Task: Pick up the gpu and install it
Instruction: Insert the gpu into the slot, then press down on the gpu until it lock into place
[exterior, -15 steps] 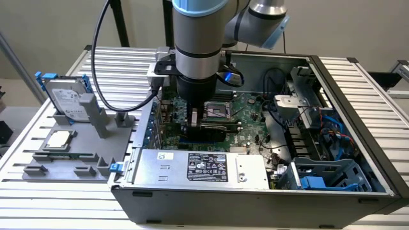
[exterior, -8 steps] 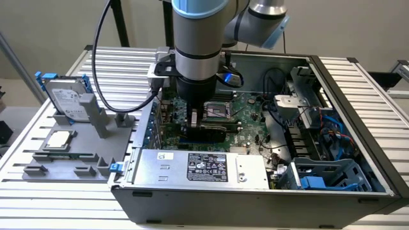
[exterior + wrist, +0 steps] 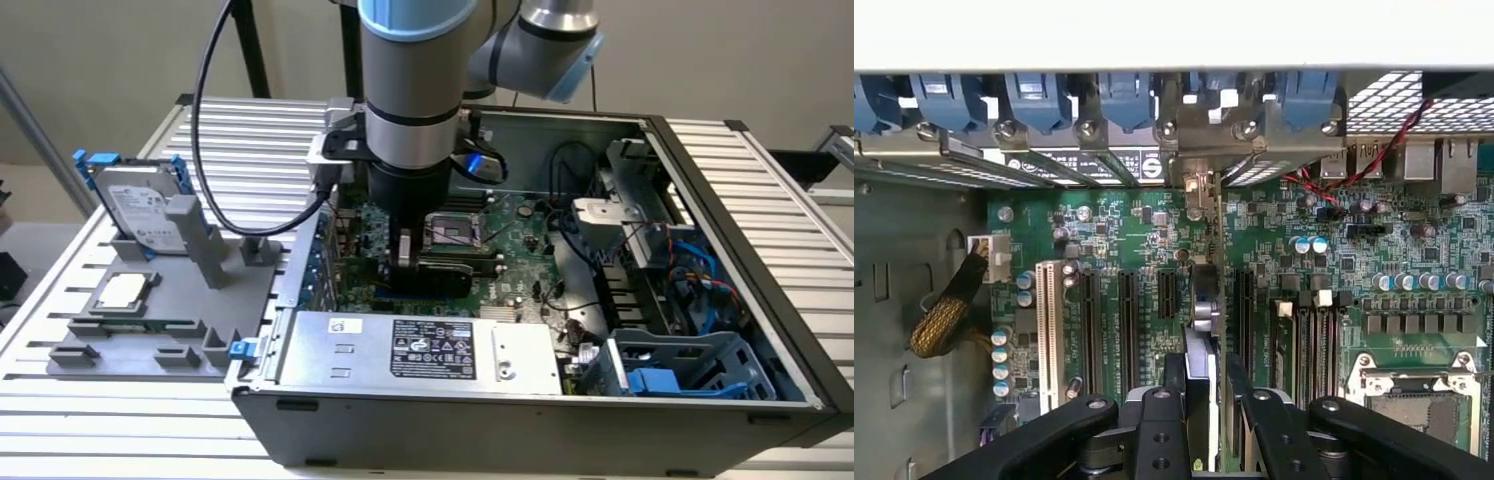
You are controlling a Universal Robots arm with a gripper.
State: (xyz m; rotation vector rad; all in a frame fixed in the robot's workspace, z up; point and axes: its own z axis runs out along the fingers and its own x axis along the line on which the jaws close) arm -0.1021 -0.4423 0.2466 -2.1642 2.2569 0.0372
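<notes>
The gpu stands on edge between the black expansion slots of the green motherboard. Its silver bracket end reaches the case's rear slot openings. My gripper is shut on the card's upper edge, one finger on each face. In the exterior view the gripper is low inside the open computer case, and the gpu shows as a dark slab under it, beside the CPU socket. Whether the card is fully down in its slot I cannot tell.
A grey fixture on the exterior view's left holds a silver hard drive in a blue frame and a processor chip. The power supply lies along the case front. A blue drive cage and cables fill the right. Memory sticks stand nearby.
</notes>
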